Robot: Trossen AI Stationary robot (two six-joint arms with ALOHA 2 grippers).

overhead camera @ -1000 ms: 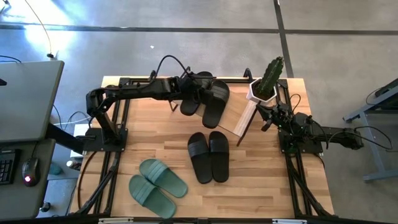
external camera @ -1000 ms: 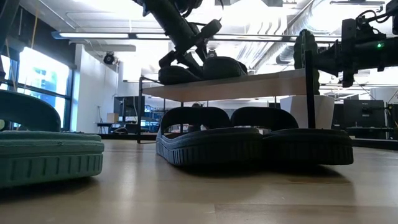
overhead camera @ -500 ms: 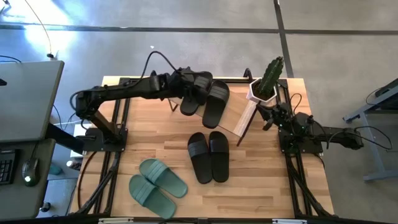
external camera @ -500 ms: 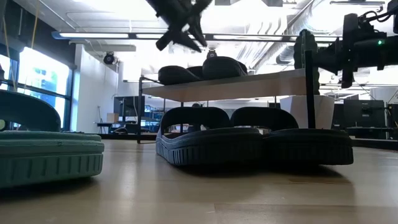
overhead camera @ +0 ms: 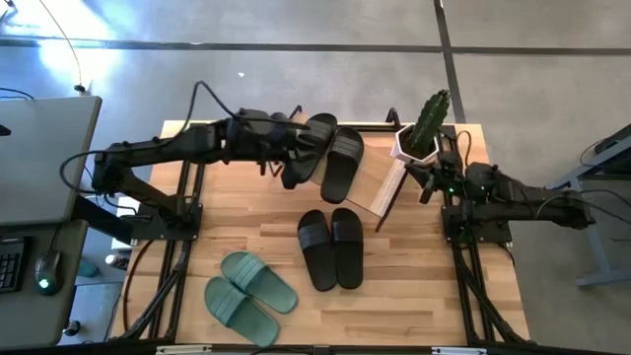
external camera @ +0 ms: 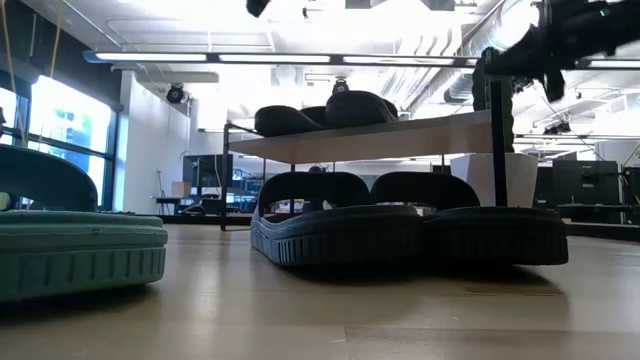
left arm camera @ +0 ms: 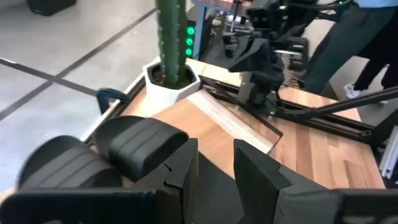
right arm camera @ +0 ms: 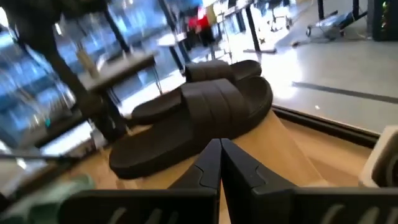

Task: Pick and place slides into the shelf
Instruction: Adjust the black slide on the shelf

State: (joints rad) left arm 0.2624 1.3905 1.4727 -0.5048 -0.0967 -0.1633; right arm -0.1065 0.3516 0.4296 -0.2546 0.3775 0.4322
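Note:
Two black slides (overhead camera: 335,158) lie side by side, soles down, on the wooden top of the shelf (overhead camera: 380,185) at the table's far middle; they also show in the low view (external camera: 325,110). My left gripper (left arm camera: 214,163) hovers open above and just left of them, with nothing between its fingers. A second black pair (overhead camera: 331,248) lies on the tabletop nearer the front, and a green pair (overhead camera: 248,292) lies at the near left. My right gripper (right arm camera: 219,158) is shut and empty, raised at the shelf's right end (overhead camera: 422,185).
A cactus in a white pot (overhead camera: 422,130) stands at the shelf's far right corner, close to my right arm. The black frame rails (overhead camera: 187,197) run along both table sides. Bare wood (overhead camera: 414,296) lies at the near right.
My left gripper has come up off the black slides on the shelf, drawn back toward the table's left edge and rolled about its own axis. The slides stay on the shelf top. My right gripper has risen, still shut.

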